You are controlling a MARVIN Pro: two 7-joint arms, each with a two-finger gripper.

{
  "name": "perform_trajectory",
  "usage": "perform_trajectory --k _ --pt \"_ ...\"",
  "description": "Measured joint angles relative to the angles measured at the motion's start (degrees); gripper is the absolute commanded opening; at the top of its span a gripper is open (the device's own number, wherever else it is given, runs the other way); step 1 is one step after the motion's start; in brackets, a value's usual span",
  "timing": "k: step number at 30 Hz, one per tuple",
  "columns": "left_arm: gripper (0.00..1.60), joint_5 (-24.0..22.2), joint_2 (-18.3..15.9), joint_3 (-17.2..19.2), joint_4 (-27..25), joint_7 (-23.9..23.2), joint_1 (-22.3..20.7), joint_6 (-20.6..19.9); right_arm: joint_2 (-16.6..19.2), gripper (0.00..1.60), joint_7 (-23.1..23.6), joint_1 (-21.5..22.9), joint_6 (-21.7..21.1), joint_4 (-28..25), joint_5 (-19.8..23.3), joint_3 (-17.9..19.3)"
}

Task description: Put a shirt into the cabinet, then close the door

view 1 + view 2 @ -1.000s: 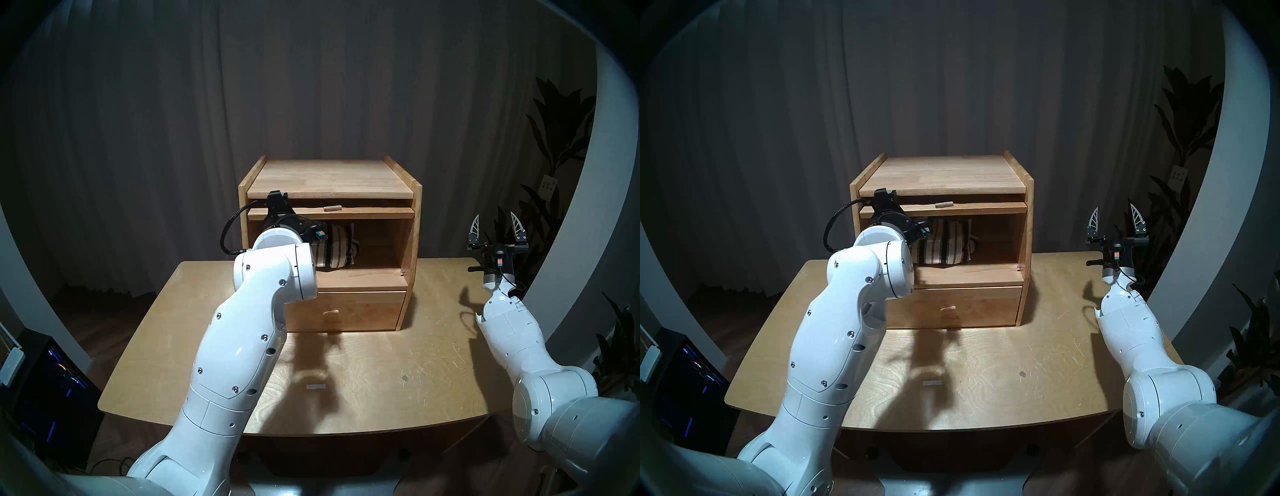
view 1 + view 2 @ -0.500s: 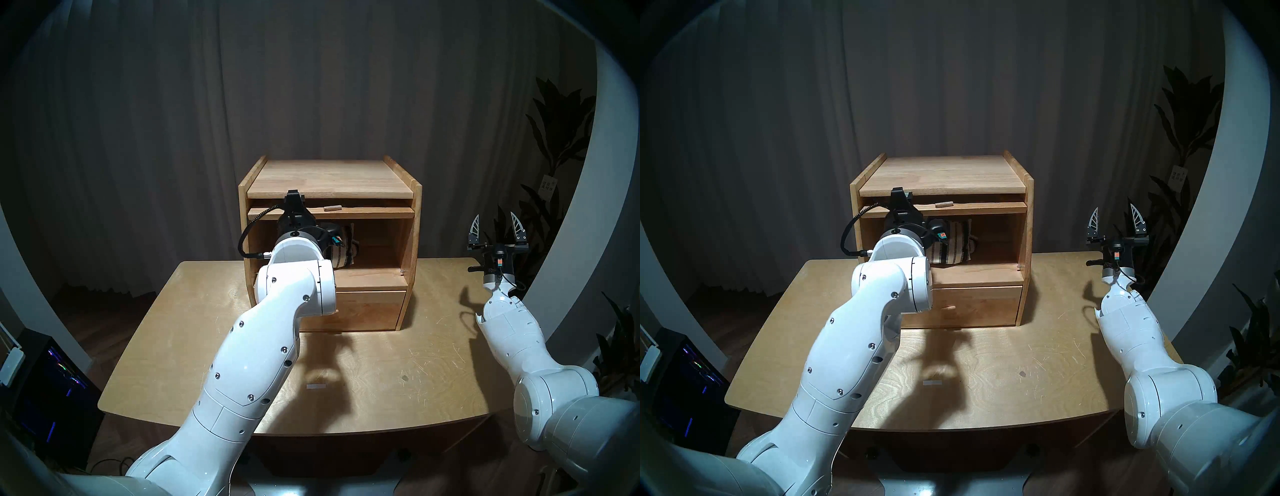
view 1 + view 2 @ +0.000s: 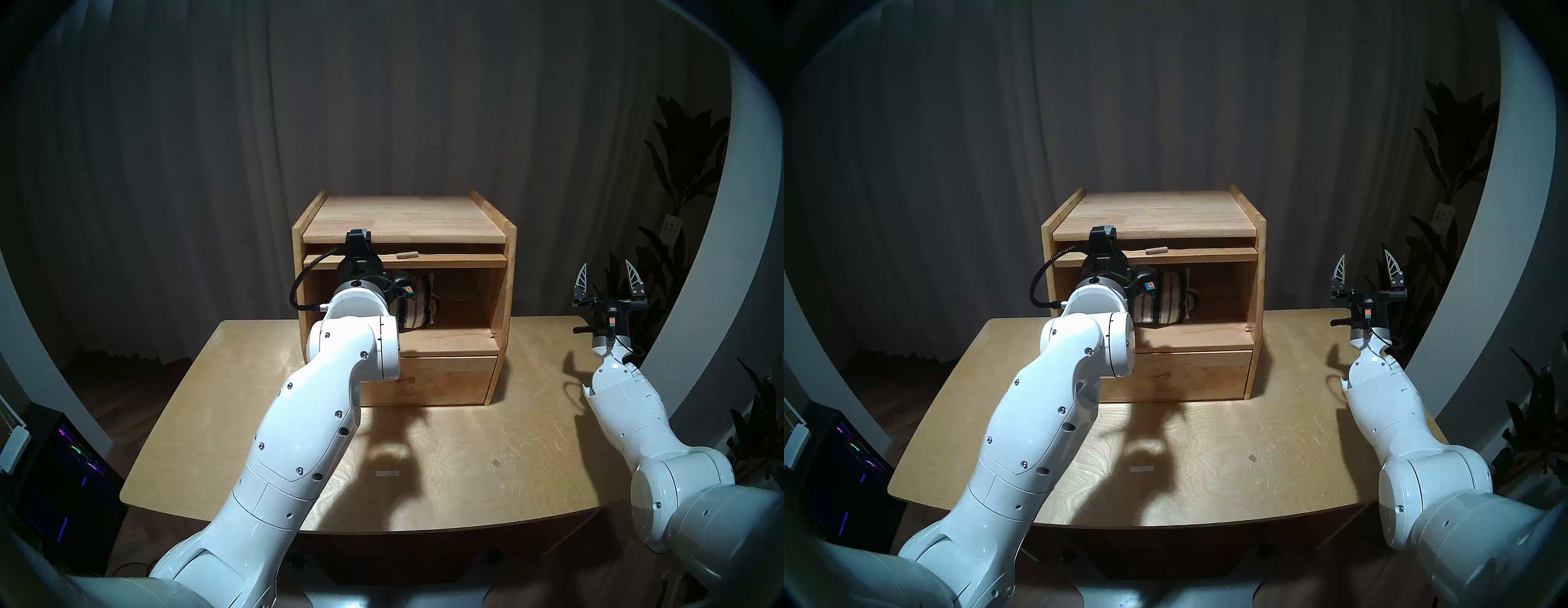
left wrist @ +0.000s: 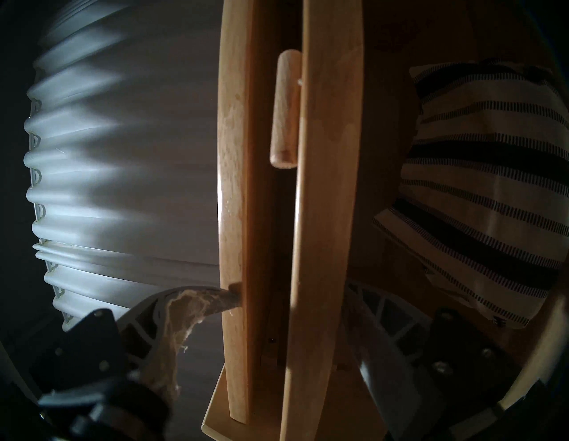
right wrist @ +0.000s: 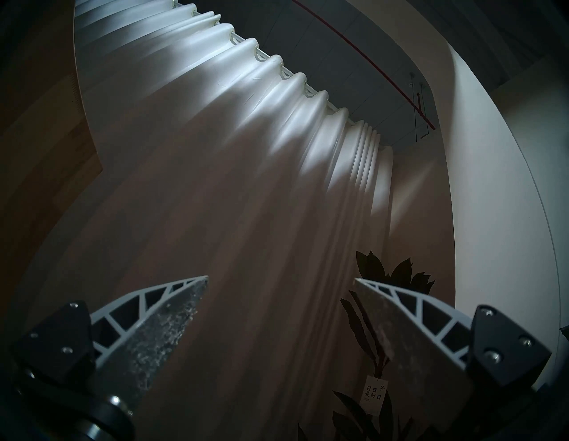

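The shirt (image 3: pixel 418 308) lies in the cabinet (image 3: pixel 403 216) compartment, left of middle. The door (image 3: pixel 458 260) is tucked under the top. The left tool (image 4: pixel 292 292) straddles top and door edge; I cannot tell whether it clamps them. The right tool (image 3: pixel 606 265) is spread wide and empty above the desk (image 3: pixel 488 446).

shirt (image 4: pixel 483 197): cream, crossed by broad navy-black stripes and thin dashed dark lines
cabinet (image 3: pixel 403 216): light honey wood, visible grain
door (image 3: pixel 445 260): the same pale wood, with a matching peg handle (image 4: pixel 284 107)
drawer (image 3: pixel 449 380): plain light wood front
desk (image 3: pixel 488 458): pale yellowish plywood, swirling grain, fine scratches
left arm (image 3: pixel 305 441): glossy white
right arm (image 3: pixel 628 420): glossy white
right tool (image 3: pixel 608 278): grey ribbed fingers on a black base
curtain (image 3: pixel 382 106): grey-brown, pleated
plant (image 3: pixel 679 161): dark leaves
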State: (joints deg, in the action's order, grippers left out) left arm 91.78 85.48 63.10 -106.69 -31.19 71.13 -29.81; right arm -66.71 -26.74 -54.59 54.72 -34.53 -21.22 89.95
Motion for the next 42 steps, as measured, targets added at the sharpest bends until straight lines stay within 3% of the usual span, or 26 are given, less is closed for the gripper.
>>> perform_trajectory --k 3,7,18,23,24,25,30,35,42 --pt "0.63 -0.7 -0.66 0.14 -3.14 -3.15 1.34 0.51 0.09 1.6 -0.16 0.02 0.01 0.03 0.12 -0.25" --pt "0.65 -1.69 -2.31 -0.33 -6.7 -7.49 4.2 0.81 0.17 1.6 -0.31 0.02 0.01 0.02 0.27 -0.49" --pt "0.96 -2.74 -8.36 -0.93 -16.86 -15.69 10.96 1.1 0.4 1.6 -0.7 0.04 0.02 0.01 0.67 -1.13" --pt "0.95 -3.26 -9.24 -0.84 -16.82 -15.59 11.71 1.77 0.54 1.6 -0.95 0.09 0.02 0.13 0.85 -1.57" --pt "1.01 -3.2 -9.24 -0.85 -16.83 -15.45 11.61 1.78 0.57 1.6 -1.01 0.1 0.02 0.15 0.89 -1.66" --pt "1.17 -3.07 -9.2 -0.87 -16.9 -15.4 11.54 1.78 0.59 1.6 -1.06 0.11 0.02 0.17 0.92 -1.73" --pt "1.2 -2.3 -8.65 -1.1 -17.98 -15.25 11.23 1.09 0.7 1.6 -1.24 0.15 0.02 0.21 1.08 -2.04" --pt "1.41 -1.62 -8.16 -1.16 -19.52 -15.41 11.15 0.05 0.82 1.6 -1.46 0.19 0.02 0.26 1.25 -2.39" --pt "1.44 -1.92 -7.61 -1.34 -19.06 -12.72 10.71 -0.27 0.98 1.6 -1.79 0.24 0.02 0.33 1.46 -2.91"
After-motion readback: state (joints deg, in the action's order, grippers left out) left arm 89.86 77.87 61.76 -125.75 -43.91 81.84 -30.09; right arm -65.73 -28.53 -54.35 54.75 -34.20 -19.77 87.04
